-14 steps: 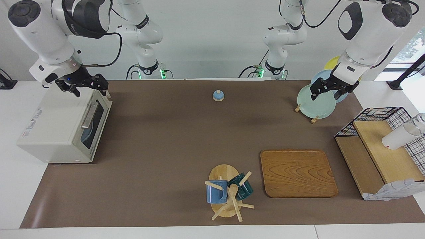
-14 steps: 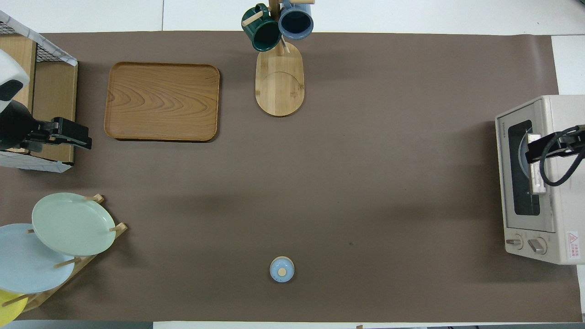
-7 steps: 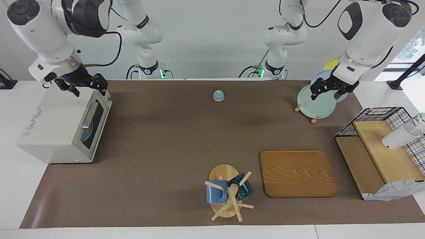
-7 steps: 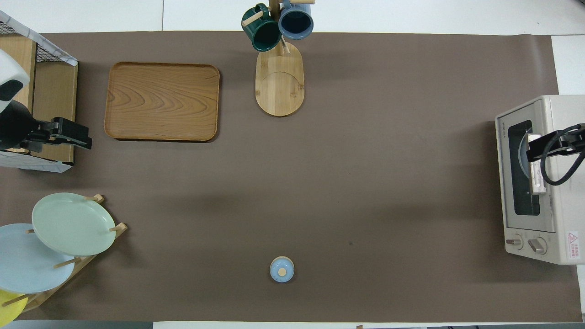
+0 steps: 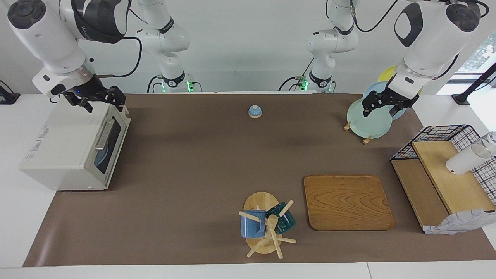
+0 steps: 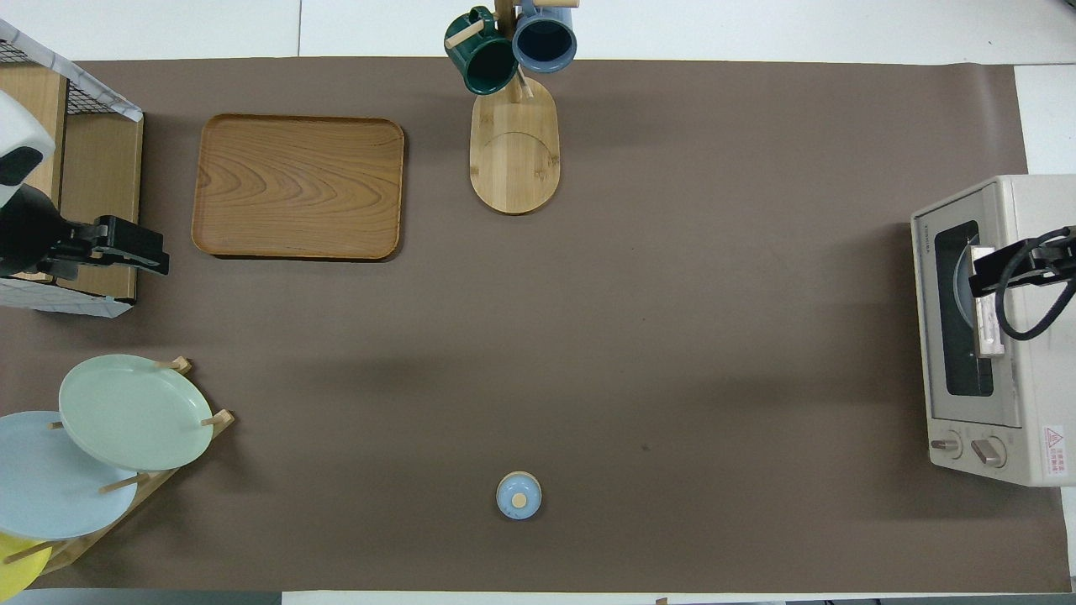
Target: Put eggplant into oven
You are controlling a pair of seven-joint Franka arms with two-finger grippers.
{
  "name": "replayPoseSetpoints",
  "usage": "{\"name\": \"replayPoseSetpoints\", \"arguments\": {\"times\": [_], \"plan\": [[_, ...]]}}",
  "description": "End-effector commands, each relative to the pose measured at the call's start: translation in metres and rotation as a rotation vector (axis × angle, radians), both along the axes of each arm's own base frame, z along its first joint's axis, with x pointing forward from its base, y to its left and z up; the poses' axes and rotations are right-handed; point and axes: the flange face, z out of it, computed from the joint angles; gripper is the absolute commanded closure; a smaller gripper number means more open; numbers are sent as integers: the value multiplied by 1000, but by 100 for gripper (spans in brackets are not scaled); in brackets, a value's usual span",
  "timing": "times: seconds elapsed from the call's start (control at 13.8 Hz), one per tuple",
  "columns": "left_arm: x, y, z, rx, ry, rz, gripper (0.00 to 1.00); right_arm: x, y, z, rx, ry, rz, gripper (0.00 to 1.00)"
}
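Note:
The off-white oven (image 5: 62, 151) stands at the right arm's end of the table with its dark glass door shut; it also shows in the overhead view (image 6: 1032, 378). Its metal bar handle (image 5: 104, 135) lies across the door. A pale blue round shape (image 5: 101, 159) shows through the glass. The eggplant is not in view anywhere. My right gripper (image 5: 101, 100) hangs just over the oven's top edge above the door, and shows in the overhead view (image 6: 1000, 270) too. My left gripper (image 5: 381, 106) waits in the air near the plate rack.
A plate rack (image 5: 368, 118) with green, blue and yellow plates stands near the left arm. A small blue lid (image 5: 254, 111), a wooden tray (image 5: 347, 201), a mug tree (image 5: 267, 226) with two mugs and a wire-and-wood shelf (image 5: 441, 174) are on the brown mat.
My right gripper has stayed at the same height over the oven's top edge. The left arm and everything on the table have not moved.

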Motion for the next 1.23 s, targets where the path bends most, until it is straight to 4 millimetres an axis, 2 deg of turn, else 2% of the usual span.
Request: {"name": "replayPoseSetpoints", "arguments": {"times": [0.0, 1.16], "plan": [[-5, 3, 2, 11, -15, -5, 0, -1, 10, 7, 14, -3, -32, 0], [-5, 3, 2, 9, -15, -4, 0, -3, 4, 7, 12, 0, -43, 0]]}}
